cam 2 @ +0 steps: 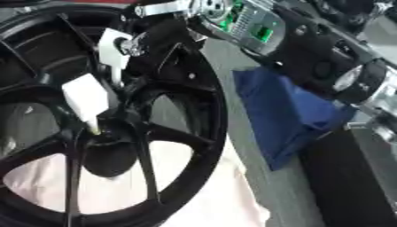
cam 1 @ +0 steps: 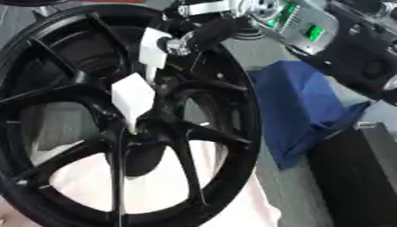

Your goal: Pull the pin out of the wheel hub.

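Note:
A black spoked wheel (cam 1: 232,102) fills the left of both views, with its hub (cam 1: 143,133) near the middle. My right arm (cam 2: 310,53) comes in from the upper right. My right hand (cam 1: 182,42) is over the wheel, and its white-covered parts (cam 1: 133,94) reach down to the hub centre. A small pale tip (cam 1: 133,129), perhaps the pin, shows right at the hub under the lower white part. The hold on it is hidden. My left hand is out of view.
A blue cloth (cam 1: 306,111) lies right of the wheel on the grey surface. A black box (cam 1: 360,177) stands at the lower right. A pale pink sheet (cam 1: 240,208) lies under the wheel.

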